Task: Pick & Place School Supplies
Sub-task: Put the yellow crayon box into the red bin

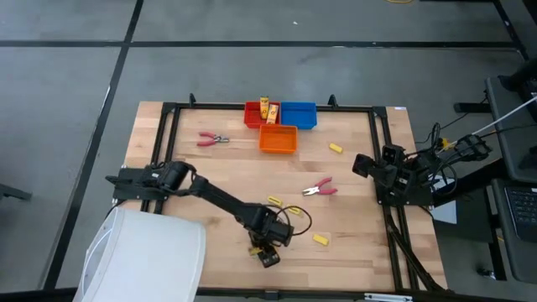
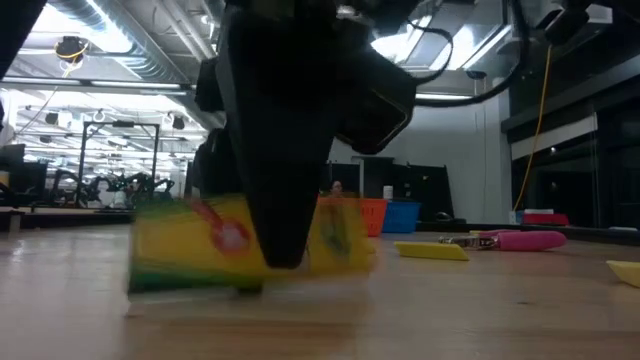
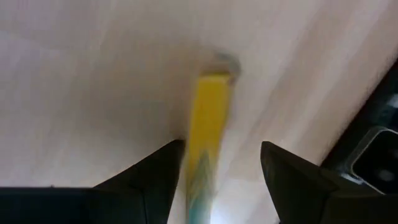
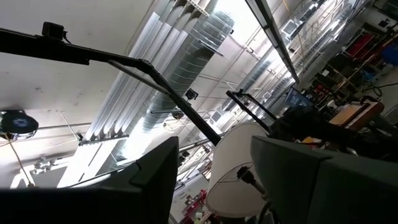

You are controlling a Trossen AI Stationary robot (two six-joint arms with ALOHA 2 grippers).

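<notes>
My left gripper (image 1: 267, 254), at the counter's (image 1: 352, 210) six o'clock, straddles a yellow packet (image 3: 205, 137), fingers spread; right gripper (image 1: 362, 164) parted.

Bare table (image 1: 226, 168) lies open through the middle; three bins (image 1: 279, 126) block the far edge, pink-handled pliers (image 1: 319, 189) and small yellow blocks (image 1: 320, 239) dot the right half
</notes>
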